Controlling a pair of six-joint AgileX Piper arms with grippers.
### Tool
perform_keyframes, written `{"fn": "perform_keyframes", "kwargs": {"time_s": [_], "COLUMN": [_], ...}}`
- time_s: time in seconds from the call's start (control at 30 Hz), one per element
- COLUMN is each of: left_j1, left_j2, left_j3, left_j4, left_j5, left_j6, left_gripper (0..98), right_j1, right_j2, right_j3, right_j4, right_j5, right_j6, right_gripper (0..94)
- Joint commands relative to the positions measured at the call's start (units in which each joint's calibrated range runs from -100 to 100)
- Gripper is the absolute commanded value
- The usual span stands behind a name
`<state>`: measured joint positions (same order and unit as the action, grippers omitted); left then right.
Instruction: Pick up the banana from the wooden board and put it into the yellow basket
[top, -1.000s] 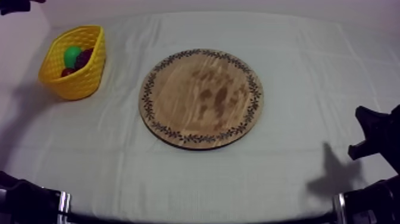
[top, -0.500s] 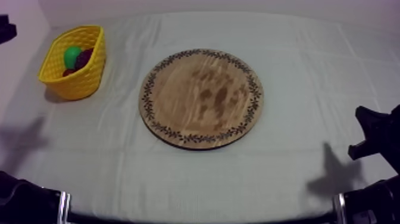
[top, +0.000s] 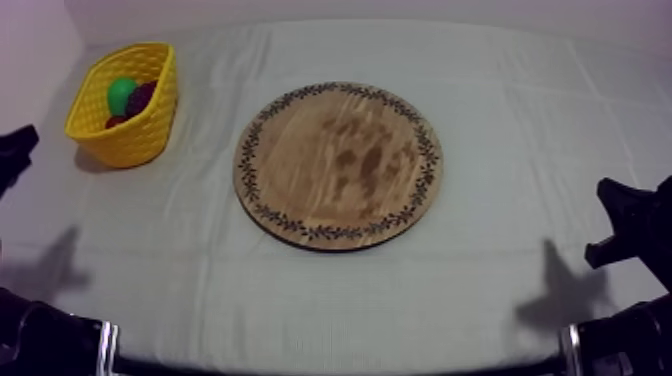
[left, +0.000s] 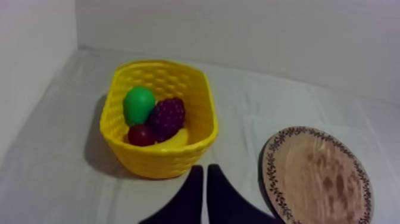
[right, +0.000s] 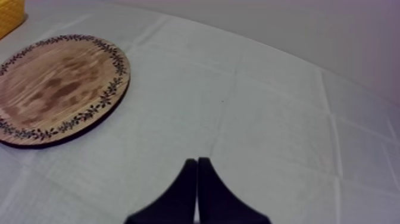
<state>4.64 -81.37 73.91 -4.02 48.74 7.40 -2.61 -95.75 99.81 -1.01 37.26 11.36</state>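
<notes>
In the yellow basket (left: 161, 162) lies the banana (left: 174, 139) — beside grapes (left: 168, 116).

board (top: 338, 165): matt, grained wood. basket (top: 135, 142) beside it: smooth yellow plastic lattice. cloth (top: 520, 120): matt, creased.

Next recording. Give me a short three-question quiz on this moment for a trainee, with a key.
1. True or false: the banana lies on the wooden board.
2. How many toy fruits sit in the yellow basket? A two, B three, C four.
3. How do the jaws of the left gripper stand?
Key: 1 false, it lies in the basket. 2 C: pear, bunch of grapes, small red fruit and the banana. 3 shut, with nothing between them.
</notes>
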Motion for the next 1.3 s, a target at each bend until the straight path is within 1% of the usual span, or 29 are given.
{"fn": "perform_keyframes", "kwargs": {"time_s": [0.0, 0.23, 0.5, 0.6, 0.7, 0.77, 0.83, 0.9, 0.97, 1.03, 1.1, 1.27], "left_j1": [-0.3, -2.3, -2.0, -2.1, -2.1, -2.1, -2.0, -2.0, -2.0, -1.9, -1.9, -1.9], "left_j2": [-4.4, -11.0, -16.0, -17.3, -18.1, -18.3, -18.5, -18.6, -18.6, -18.6, -18.6, -18.6], "left_j3": [7.8, 14.2, 21.2, 22.6, 23.5, 23.9, 24.6, 25.3, 25.7, 25.8, 25.9, 26.0], "left_j4": [0.06, -0.24, -0.27, 0.09, 1.05, 1.43, 1.62, 1.71, 1.75, 1.78, 1.79, 1.8], "left_j5": [-1.0, -4.2, -6.4, -7.2, -8.4, -9.2, -11.5, -13.8, -14.9, -15.4, -15.7, -15.9], "left_j6": [-0.1, 0.0, -0.3, -1.9, -5.2, -5.9, -4.5, -1.8, 0.9, 2.9, 3.9, 4.0], "left_gripper": [0.0, 0.0, 0.0, 0.0, 0.0, 0.0, 0.0, 0.0, 0.0, 0.0, 0.0, 0.0], "right_j1": [0.0, 0.0, 0.0, 0.0, 0.0, 0.0, 0.0, 0.0, 0.0, 0.0, 0.0, 0.0], "right_j2": [0.0, 0.0, 0.0, 0.0, 0.0, 0.0, 0.0, 0.0, 0.0, 0.0, 0.0, 0.0], "right_j3": [0.0, 0.0, 0.0, 0.0, 0.0, 0.0, 0.0, 0.0, 0.0, 0.0, 0.0, 0.0], "right_j4": [0.0, 0.0, 0.0, 0.0, 0.0, 0.0, 0.0, 0.0, 0.0, 0.0, 0.0, 0.0], "right_j5": [0.0, 0.0, 0.0, 0.0, 0.0, 0.0, 0.0, 0.0, 0.0, 0.0, 0.0, 0.0], "right_j6": [0.0, 0.0, 0.0, 0.0, 0.0, 0.0, 0.0, 0.0, 0.0, 0.0, 0.0, 0.0], "right_gripper": [0.3, 0.3, 0.3, 0.3, 0.3, 0.3, 0.3, 0.3, 0.3, 0.3, 0.3, 0.3]}}
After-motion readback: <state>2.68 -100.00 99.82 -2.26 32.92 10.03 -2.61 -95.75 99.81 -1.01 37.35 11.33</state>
